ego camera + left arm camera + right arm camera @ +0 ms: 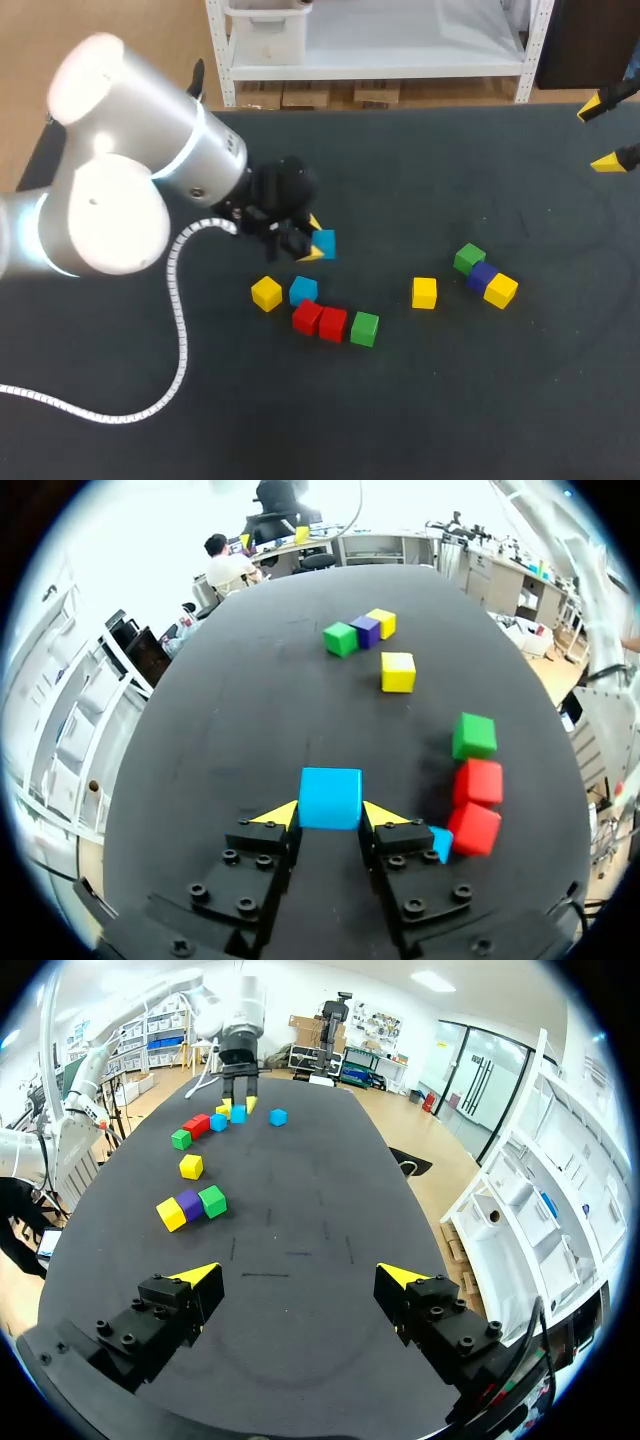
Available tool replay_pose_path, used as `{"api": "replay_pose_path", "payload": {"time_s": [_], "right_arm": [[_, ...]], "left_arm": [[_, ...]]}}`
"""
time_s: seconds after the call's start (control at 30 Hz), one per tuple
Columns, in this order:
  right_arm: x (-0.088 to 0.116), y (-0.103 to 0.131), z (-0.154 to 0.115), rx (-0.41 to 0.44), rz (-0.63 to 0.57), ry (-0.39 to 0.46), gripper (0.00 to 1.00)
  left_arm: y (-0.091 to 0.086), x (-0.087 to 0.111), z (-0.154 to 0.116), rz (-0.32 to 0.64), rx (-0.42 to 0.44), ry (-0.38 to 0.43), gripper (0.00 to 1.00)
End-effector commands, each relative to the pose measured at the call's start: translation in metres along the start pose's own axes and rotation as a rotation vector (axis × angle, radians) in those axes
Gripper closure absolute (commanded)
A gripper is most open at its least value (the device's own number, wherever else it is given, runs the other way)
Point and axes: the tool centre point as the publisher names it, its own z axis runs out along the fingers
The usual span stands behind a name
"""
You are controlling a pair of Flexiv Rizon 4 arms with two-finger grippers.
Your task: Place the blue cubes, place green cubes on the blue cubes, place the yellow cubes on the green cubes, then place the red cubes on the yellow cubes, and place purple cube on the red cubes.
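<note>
Looks like the blue step: left gripper (330, 812) fingers (275, 815) pinch a blue cube (330, 798) near the red cubes (478, 782) on the bench (250, 680), next it needs a set-down spot; right gripper (298, 1274) is wide open, empty.

"Where did I have my left arm?"
"Stretched in from the left, its left gripper (330, 818) low over the table, both tips pressed against a blue cube (330, 795)."
"And the right?"
"My right gripper (300, 1275) hung at the far right edge, fingers wide apart."
</note>
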Motion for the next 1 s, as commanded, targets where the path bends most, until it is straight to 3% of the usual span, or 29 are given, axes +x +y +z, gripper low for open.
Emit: {"api": "replay_pose_path", "payload": {"time_s": [0.03, 0.4, 1.0], "right_arm": [[0.000, 0.000, 0.000, 0.001, 0.000, -0.001, 0.00], [0.000, 0.000, 0.000, 0.001, 0.000, -0.001, 0.00], [0.000, 0.000, 0.000, 0.001, 0.000, -0.001, 0.00]], "left_arm": [[0.011, -0.009, 0.023, -0.017, -0.013, 0.009, 1.00], [0.022, -0.021, 0.044, -0.035, -0.027, 0.001, 1.00], [0.030, -0.019, 0.053, -0.027, -0.005, 0.031, 1.00]]}}
